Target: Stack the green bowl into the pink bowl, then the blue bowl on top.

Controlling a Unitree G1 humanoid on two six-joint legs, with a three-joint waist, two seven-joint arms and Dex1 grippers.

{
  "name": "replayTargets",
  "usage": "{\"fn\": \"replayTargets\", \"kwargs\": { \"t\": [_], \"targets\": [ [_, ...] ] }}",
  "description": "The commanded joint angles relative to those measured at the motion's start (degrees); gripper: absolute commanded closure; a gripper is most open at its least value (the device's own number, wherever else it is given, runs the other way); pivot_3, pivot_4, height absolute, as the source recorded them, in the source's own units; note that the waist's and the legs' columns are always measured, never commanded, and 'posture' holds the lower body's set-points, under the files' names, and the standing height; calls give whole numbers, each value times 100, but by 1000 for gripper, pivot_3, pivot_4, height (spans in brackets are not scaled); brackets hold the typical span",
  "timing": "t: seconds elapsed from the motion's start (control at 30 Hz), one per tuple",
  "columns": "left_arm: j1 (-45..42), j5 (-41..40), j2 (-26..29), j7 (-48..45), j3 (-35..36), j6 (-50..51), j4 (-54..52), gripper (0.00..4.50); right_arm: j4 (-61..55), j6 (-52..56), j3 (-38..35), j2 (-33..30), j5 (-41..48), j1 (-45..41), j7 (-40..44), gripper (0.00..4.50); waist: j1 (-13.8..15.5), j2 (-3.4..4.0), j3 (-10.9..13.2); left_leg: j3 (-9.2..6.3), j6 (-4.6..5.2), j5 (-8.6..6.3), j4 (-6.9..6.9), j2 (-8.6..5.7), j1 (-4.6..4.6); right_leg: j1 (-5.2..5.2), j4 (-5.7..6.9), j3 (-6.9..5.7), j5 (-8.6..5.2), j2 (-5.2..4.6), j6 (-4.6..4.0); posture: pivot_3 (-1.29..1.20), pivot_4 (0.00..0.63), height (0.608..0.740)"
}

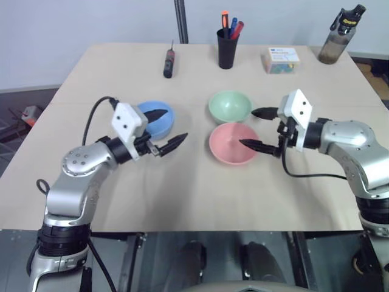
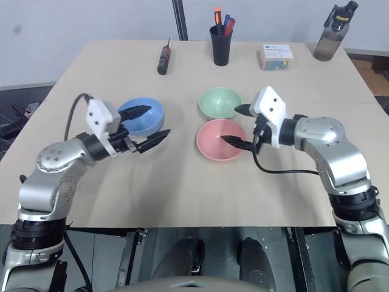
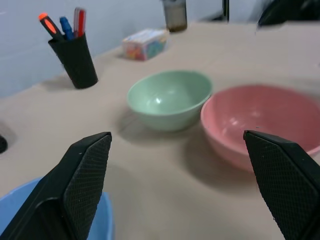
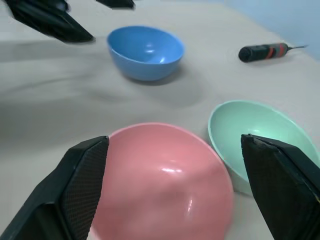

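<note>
Facing pink bowl (image 4: 160,185), right tool (image 1: 258,129) agape

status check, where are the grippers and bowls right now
Left gripper open beside blue bowl. Right gripper open, empty, by pink bowl. Green bowl unstacked. Nothing between bowls.

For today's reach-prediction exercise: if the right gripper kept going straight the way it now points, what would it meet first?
Most likely the pink bowl: the open right gripper points across it, with the green bowl beside. Depth is unclear, so it might pass over the rim.
</note>
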Motion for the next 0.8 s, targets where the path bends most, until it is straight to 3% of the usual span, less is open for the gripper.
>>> {"fn": "replayTargets", "kwargs": {
  "t": [0.03,0.17,0.37,0.53,0.67,0.8],
  "targets": [
    [-610,746,312,-120,-436,-463,435,29,-362,-126,-493,-188,153,167,-65,66,-12,1,1,0,0,0,0,0,0,0,1,0,0,0,0,0,150,740],
    [-2097,2324,504,-467,-1663,-2033,2203,29,-804,-21,-1027,-356,220,622,-365,66,24,-1,1,2,0,0,0,-4,2,0,4,-2,0,5,0,0,150,740],
    [-4107,3494,-307,-470,-2698,-4334,5251,29,-1643,-29,-1904,-487,435,1467,-754,66,107,-3,4,5,9,-4,2,-30,-10,-3,-5,-3,-2,3,3,0,150,740],
    [-5039,4187,-937,-173,-3197,-5597,7042,29,-2221,107,-2393,-495,692,1821,-1140,66,82,-6,4,0,8,-3,18,-30,-55,-44,4,-8,-1,4,5,0,150,740],
    [-5497,4712,-1285,226,-3499,-6135,7846,29,-2505,273,-2616,-603,819,2090,-1320,66,47,-9,6,-2,9,-2,26,-32,-85,-70,9,-11,-1,3,6,0,150,740],
    [-5771,5324,-1439,804,-3845,-6389,8313,1665,-2706,415,-2719,-632,982,2180,-1546,0,16,-10,6,-4,9,-2,27,-33,-88,-70,9,-14,-1,2,7,0,150,740]
  ]
}}
